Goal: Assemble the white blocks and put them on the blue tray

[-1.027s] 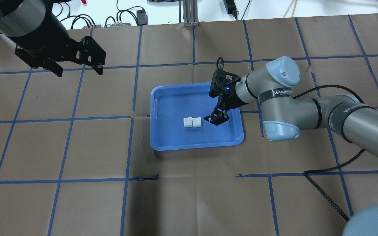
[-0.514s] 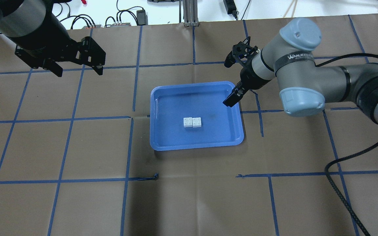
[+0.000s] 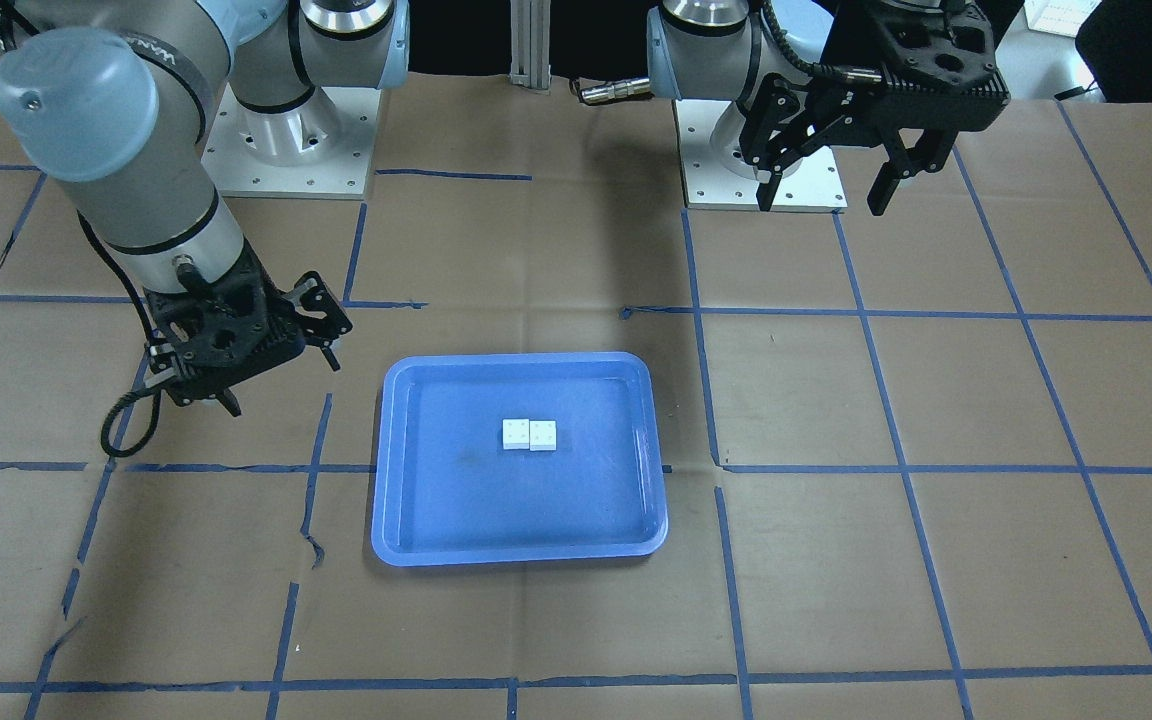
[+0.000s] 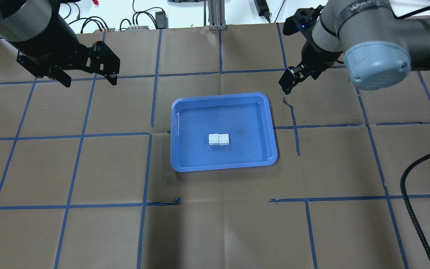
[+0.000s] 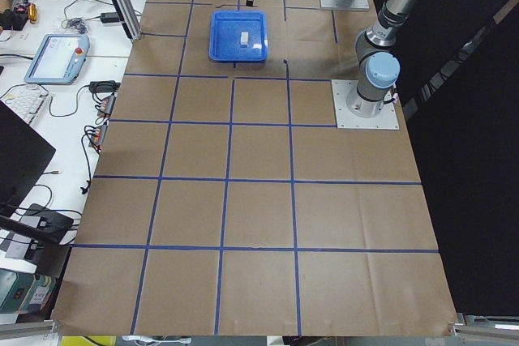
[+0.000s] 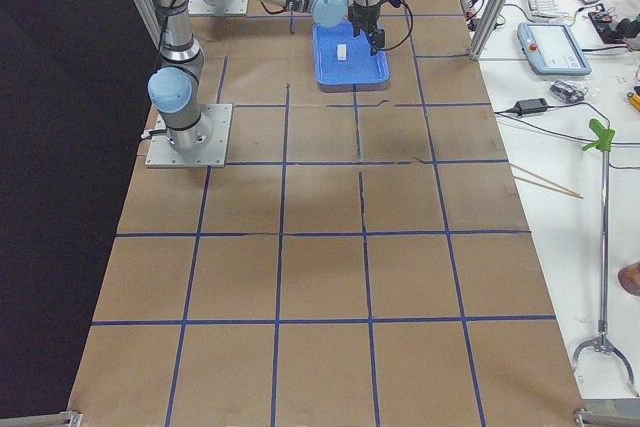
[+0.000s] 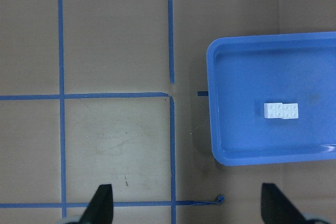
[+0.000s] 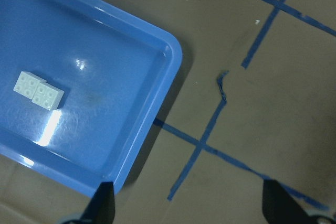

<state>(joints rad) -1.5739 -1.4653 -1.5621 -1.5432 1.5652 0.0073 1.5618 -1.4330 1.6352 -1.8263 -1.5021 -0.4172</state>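
Brown paper with a blue tape grid covers the table; robot bases at the far edge in the front-facing view.

Front-facing: blue tray (image 3: pixel 496 505) sits mid-table. White blocks (image 3: pixel 529 434) lie on its floor near the centre, side by side and touching, studs up. Right gripper (image 3: pixel 281 382) hangs off the tray's rim on the view's left, fingers apart, holding nothing. Left gripper (image 3: pixel 821 202) is well apart at far right of view, also spread and empty.

Overhead: blocks (image 4: pixel 218 139) are well apart from both grippers. Right gripper (image 4: pixel 286 84) is beyond the tray's far right corner; left gripper (image 4: pixel 90 83) is far left.

Side views: tray and blocks are too small to add detail.

Left wrist: fingertips (image 7: pixel 102 203) are wide apart over bare paper; blocks (image 7: pixel 282 110) are off to the right, inside the tray (image 7: pixel 236 77).

Right wrist: fingertips (image 8: pixel 105 203) are apart; blocks (image 8: pixel 39 90) sit at far left, and the tray corner (image 8: pixel 168 51) lies between them and the tool.

Judgement: the bricks look light, rigid and smooth, slippery under a loose pinch. Best hold is across opposite flat side walls, low. Whether the pair is locked together, cannot tell.
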